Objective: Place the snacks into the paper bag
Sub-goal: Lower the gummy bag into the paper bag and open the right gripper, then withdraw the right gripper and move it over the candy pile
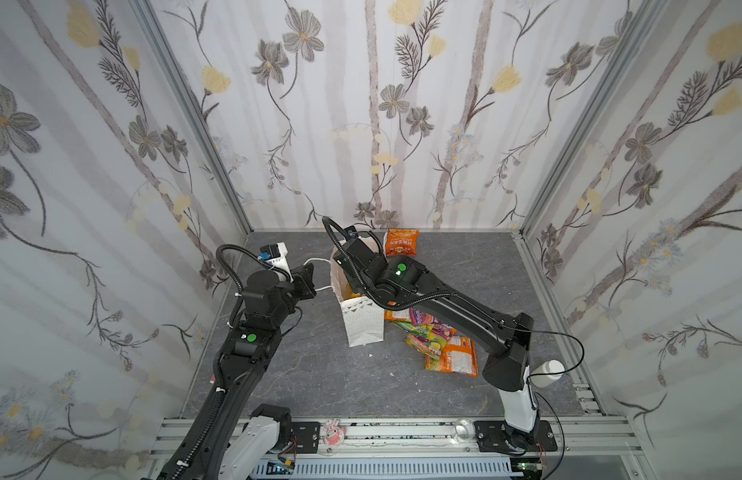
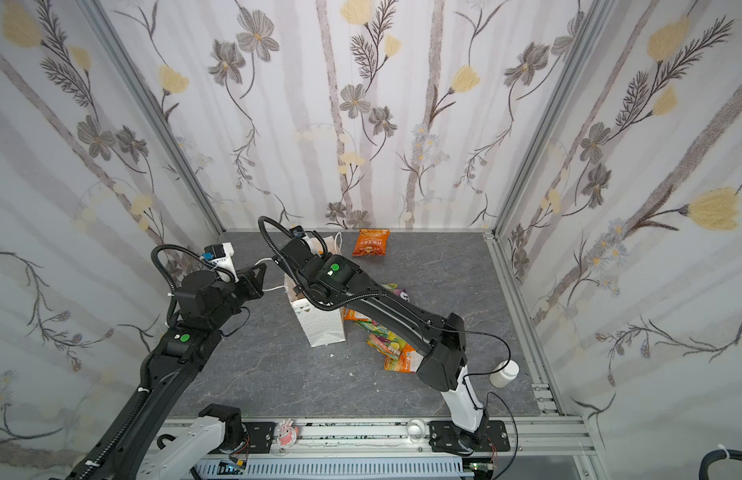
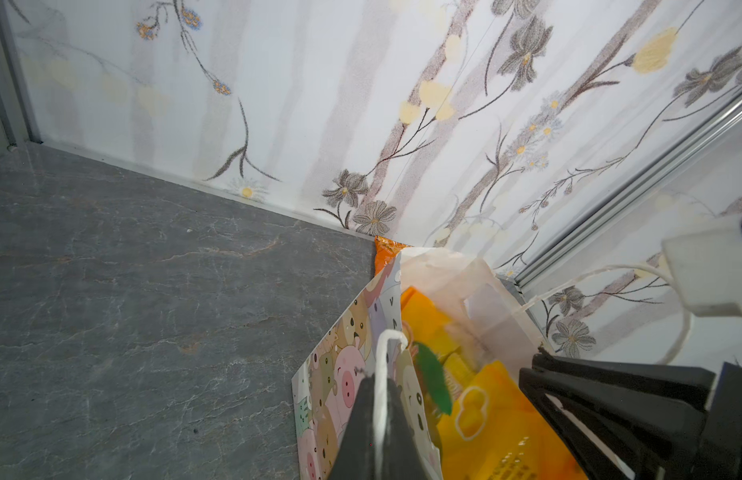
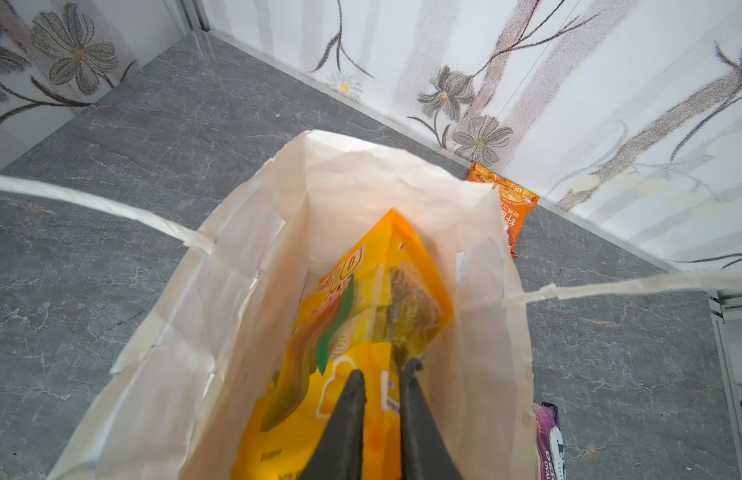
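Snack packet (image 1: 401, 242), orange, Chinese lettering

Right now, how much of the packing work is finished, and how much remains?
Done: one yellow-orange packet lies inside the paper bag. In hand: the left fingers pinch the bag's cord handle; the right fingers, slightly apart, are over that packet in the bag mouth. Left: the pile of packets beside the bag and one orange packet by the back wall.
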`<state>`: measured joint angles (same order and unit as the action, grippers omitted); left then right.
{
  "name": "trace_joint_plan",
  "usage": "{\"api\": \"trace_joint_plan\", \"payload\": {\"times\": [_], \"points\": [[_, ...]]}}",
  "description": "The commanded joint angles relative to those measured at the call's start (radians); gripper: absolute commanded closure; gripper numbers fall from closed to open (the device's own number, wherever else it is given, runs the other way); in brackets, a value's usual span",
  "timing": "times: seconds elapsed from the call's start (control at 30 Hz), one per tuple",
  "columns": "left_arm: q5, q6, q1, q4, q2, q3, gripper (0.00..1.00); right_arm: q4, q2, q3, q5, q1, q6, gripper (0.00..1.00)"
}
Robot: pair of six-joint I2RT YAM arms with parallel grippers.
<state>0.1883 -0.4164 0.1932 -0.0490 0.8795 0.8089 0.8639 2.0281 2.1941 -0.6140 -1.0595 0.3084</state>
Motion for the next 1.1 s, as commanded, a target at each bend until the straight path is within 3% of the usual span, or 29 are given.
{"api": "trace_joint_plan", "payload": {"times": [0.0,0.27,0.47,0.67,0.8,0.9,1.07], "points": [[0.055,0.025,-0.003,0.060,0.011,0.004,1.00,-0.042,0.004,0.010,-0.042,-0.008,0.020,0.76],[0.075,0.078,-0.003,0.001,0.042,0.057,1.00,-0.085,-0.022,0.010,-0.030,-0.035,0.024,0.73],[0.047,0.143,-0.003,-0.026,0.049,0.067,1.00,-0.125,-0.142,-0.053,0.117,-0.059,0.037,0.71],[0.014,0.182,-0.004,-0.023,0.015,0.037,1.00,-0.320,-0.411,-0.373,0.175,-0.089,0.065,0.70],[0.013,0.194,-0.003,-0.021,0.016,0.031,1.00,-0.396,-0.617,-0.629,0.110,-0.113,0.152,0.71],[0.038,0.194,-0.003,-0.029,0.018,0.040,1.00,-0.507,-0.788,-0.863,0.137,-0.114,0.173,0.71],[0.035,0.191,-0.003,-0.028,0.010,0.047,1.00,-0.427,-0.965,-1.042,0.061,-0.108,0.216,0.66]]}}
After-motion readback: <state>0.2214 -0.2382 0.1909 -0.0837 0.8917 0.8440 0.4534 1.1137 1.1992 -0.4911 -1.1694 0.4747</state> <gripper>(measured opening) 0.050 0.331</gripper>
